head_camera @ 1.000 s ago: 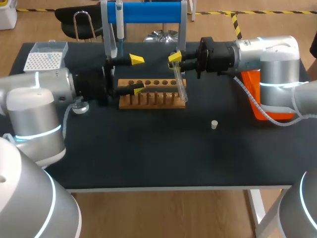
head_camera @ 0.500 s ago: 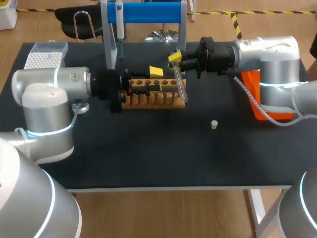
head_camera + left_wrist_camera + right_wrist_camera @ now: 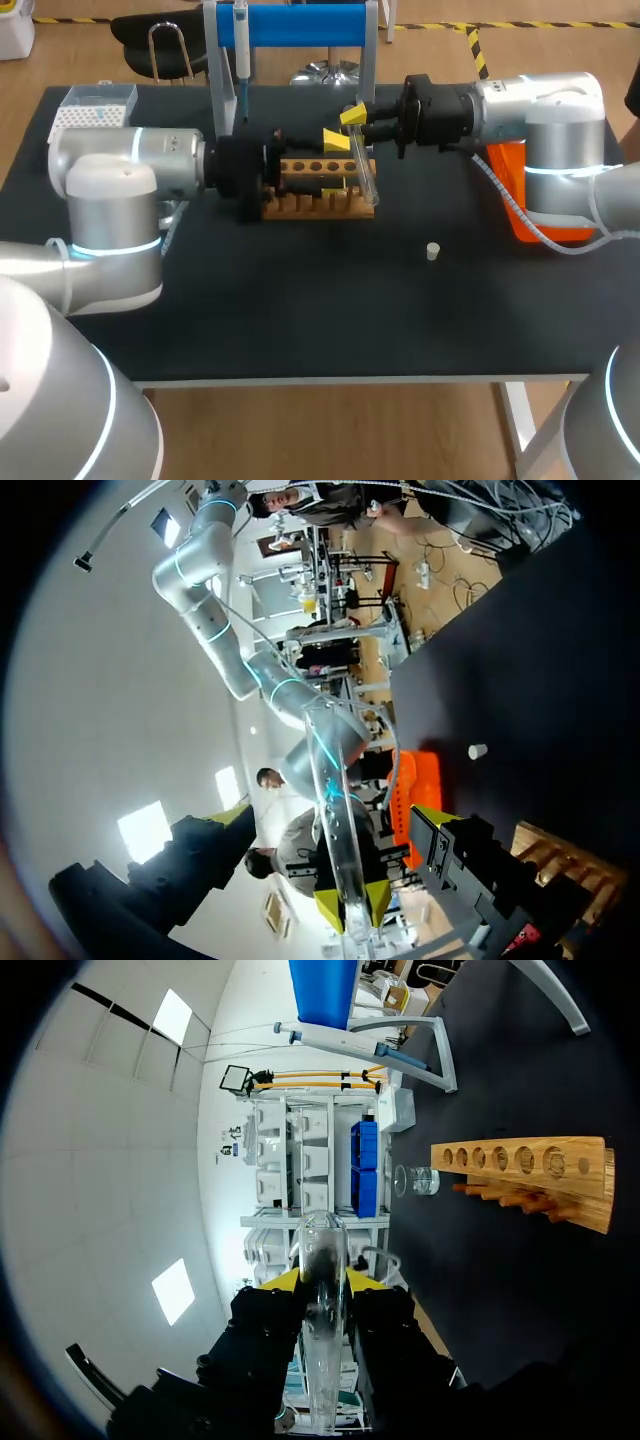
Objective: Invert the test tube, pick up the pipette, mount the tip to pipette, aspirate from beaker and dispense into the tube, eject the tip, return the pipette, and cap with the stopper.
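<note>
Right yellow-tipped gripper [image 3: 354, 120] clamped on clear glass test tube [image 3: 363, 178], slanted over right end of wooden rack [image 3: 300, 208]; left yellow-tipped gripper [image 3: 333, 162] spread apart just beside. Risk of knocking or dropping tube if closed off-centre or released early.

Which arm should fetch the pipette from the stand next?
Left, probably: left gripper is open and free, right gripper is shut on the test tube; the pipette hangs left of middle.

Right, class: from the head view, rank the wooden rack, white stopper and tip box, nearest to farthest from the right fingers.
1. Wooden rack, just in front of the right fingers.
2. Stopper, farther front.
3. Tip box, back left corner.
</note>
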{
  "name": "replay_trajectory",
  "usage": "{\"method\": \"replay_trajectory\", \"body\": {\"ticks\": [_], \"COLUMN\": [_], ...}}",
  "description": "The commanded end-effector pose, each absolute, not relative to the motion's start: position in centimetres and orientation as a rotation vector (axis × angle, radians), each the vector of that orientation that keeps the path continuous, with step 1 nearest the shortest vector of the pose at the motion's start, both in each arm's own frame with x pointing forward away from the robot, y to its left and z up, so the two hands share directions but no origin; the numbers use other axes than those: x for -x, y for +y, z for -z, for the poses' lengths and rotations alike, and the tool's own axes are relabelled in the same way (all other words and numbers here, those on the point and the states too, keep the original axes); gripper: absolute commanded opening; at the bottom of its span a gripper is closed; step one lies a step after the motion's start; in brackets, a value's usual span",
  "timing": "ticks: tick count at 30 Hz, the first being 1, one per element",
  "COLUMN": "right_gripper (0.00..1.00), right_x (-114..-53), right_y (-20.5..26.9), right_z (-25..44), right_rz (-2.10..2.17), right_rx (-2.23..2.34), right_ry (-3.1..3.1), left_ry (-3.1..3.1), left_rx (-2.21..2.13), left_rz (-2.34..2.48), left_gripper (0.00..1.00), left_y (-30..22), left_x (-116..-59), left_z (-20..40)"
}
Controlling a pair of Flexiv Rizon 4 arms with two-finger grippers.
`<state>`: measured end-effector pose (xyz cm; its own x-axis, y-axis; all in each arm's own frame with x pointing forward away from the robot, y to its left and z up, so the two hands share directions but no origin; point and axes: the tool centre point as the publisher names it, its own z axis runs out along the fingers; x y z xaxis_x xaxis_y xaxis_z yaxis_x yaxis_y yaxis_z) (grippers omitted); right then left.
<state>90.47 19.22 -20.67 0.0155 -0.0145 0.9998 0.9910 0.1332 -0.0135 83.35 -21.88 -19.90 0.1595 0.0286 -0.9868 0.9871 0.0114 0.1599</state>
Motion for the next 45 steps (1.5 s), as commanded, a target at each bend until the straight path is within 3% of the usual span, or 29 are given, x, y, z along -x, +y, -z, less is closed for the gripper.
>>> {"method": "replay_trajectory", "body": {"ticks": [1,12,15,21,29,30,31,34,45], "right_gripper": [0.00,0.00,0.00,0.00,0.00,0.00,0.00,0.00,0.00], "right_x": [-90.4,-90.4,-90.4,-90.4,-90.4,-90.4,-90.4,-90.4,-90.4], "right_y": [19.2,19.2,19.2,19.2,19.2,19.2,19.2,19.2,19.2], "right_z": [20.6,20.6,20.6,20.6,20.6,20.6,20.6,20.6,20.6], "right_rz": [1.108,1.108,1.108,1.108,1.108,1.108,1.108,1.108,1.108], "right_rx": [1.110,1.110,1.110,1.110,1.110,1.110,1.110,1.110,1.110], "right_ry": [-1.249,-1.249,-1.249,-1.249,-1.249,-1.249,-1.249,-1.249,-1.249], "left_ry": [1.142,1.196,1.196,1.197,1.186,1.185,1.185,1.185,1.184], "left_rx": [-1.305,-1.303,-1.299,-1.268,-1.264,-1.265,-1.265,-1.269,-1.275], "left_rz": [1.076,1.126,1.130,1.140,1.142,1.143,1.144,1.142,1.143], "left_gripper": [1.00,1.00,0.91,0.95,0.67,0.53,0.51,0.53,0.49], "left_y": [-23.1,-25.0,-25.3,-25.5,-25.8,-25.8,-25.8,-25.9,-26.1], "left_x": [-83.2,-82.5,-82.3,-82.1,-81.8,-81.8,-81.8,-81.7,-81.6], "left_z": [19.4,19.4,19.5,19.7,19.7,19.7,19.7,19.8,19.8]}}
